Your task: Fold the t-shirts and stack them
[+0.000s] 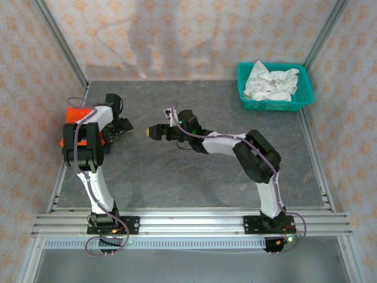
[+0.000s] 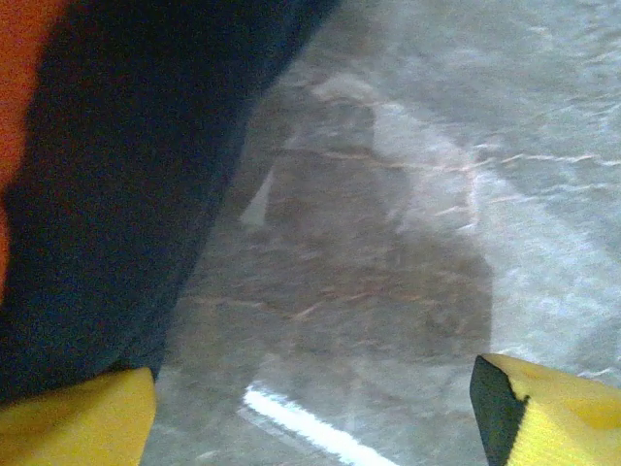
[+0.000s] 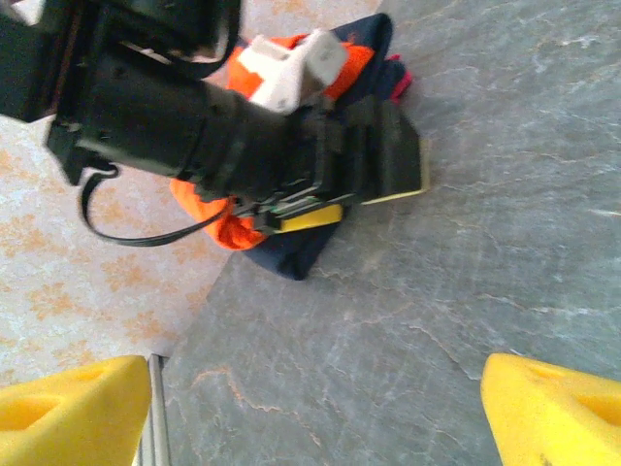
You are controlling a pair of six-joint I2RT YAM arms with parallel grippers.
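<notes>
The left gripper (image 2: 312, 393) is open, its yellow jaws wide apart over bare grey table (image 2: 437, 243) with nothing between them. Just beside its left jaw lies the edge of the navy t-shirt (image 2: 126, 214), and past that, at the far corner of the left wrist view, a strip of the orange-red t-shirt (image 2: 24, 78). The right gripper (image 3: 318, 388) is likewise open and empty. It points across the table at the left gripper (image 3: 383, 160), which in the right wrist view hangs low just in front of the two shirts. There the orange-red t-shirt (image 3: 209, 209) is bunched on top of the navy t-shirt (image 3: 291, 257), and a dark corner of the navy one pokes out onto the table. From above, the orange-red t-shirt (image 1: 73, 114) sits at the table's left edge close to the patterned wall (image 1: 35, 71), partly under the left arm, while the right gripper (image 1: 152, 132) reaches in from mid-table, near the left gripper (image 1: 122, 126) but apart from it. Well away, in the far right corner, a teal basket (image 1: 297, 101) holds crumpled white cloth (image 1: 271, 82).
</notes>
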